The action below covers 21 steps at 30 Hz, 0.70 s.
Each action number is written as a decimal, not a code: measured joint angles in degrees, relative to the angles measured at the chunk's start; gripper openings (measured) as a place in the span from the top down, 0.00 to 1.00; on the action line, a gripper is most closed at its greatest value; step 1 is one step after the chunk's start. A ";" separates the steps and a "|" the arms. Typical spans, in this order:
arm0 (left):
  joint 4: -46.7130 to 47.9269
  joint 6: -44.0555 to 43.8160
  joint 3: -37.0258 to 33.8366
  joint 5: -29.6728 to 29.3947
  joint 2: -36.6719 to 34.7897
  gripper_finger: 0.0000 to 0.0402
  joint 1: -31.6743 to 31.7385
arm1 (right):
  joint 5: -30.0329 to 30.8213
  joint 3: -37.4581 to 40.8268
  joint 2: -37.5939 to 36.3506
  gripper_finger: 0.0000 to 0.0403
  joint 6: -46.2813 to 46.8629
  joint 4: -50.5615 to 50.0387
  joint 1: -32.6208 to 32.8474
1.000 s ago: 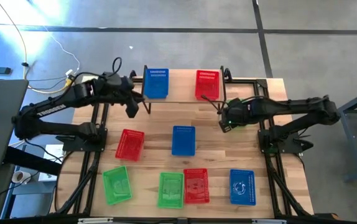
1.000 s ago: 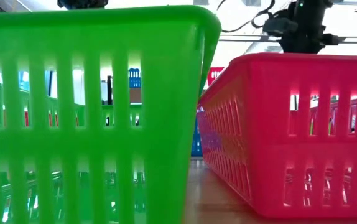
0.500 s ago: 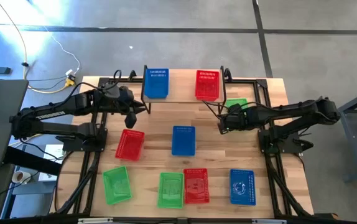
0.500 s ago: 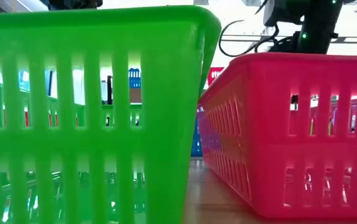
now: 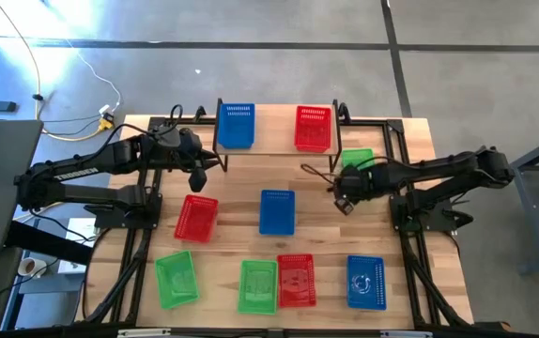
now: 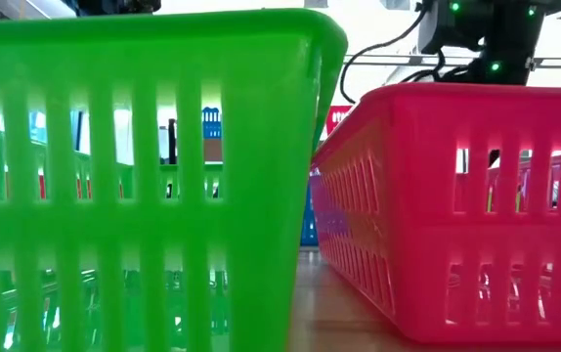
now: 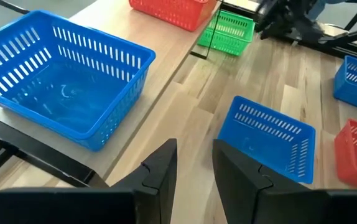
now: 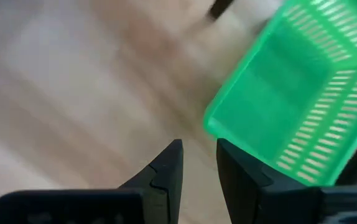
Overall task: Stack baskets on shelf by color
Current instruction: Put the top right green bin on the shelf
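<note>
plastic mesh baskets (image 5: pixel 277 211), light-wood shelf (image 5: pixel 274 148), left fingers (image 7: pixel 194 163) and right fingers (image 8: pixel 198 160) narrowly parted, empty

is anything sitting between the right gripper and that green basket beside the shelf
Nothing visible does. The right gripper hangs over bare tabletop, empty, and the green basket lies just beyond it, close to the shelf leg. In the right wrist view only wood shows between the fingers and the basket.

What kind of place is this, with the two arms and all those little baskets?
Probably a robotics lab or workshop. Two dark arms are bolted to a black frame around a wooden table, which stands on a bare concrete floor with loose cables trailing across it.
</note>
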State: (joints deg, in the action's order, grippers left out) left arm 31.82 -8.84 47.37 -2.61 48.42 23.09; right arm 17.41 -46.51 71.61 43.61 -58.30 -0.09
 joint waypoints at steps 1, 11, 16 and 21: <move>0.01 -0.03 0.00 0.00 0.00 0.77 0.00 | -1.59 -0.54 0.00 0.78 -2.89 -1.44 -0.34; 0.00 -1.01 0.00 0.00 0.02 0.77 0.00 | -8.06 -2.16 -0.01 0.78 -32.52 -5.30 -6.13; 0.00 -0.99 0.00 0.00 0.02 0.77 0.00 | -7.90 -2.16 0.00 0.78 -39.82 -5.27 -8.55; 0.00 -0.10 0.00 -0.01 0.02 0.77 0.00 | -8.00 -1.56 -0.02 0.78 -42.14 -3.97 -9.03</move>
State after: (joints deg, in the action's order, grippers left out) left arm 31.81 -8.94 47.37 -2.62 48.45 23.09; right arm 9.40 -48.07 71.59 1.48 -62.26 -9.13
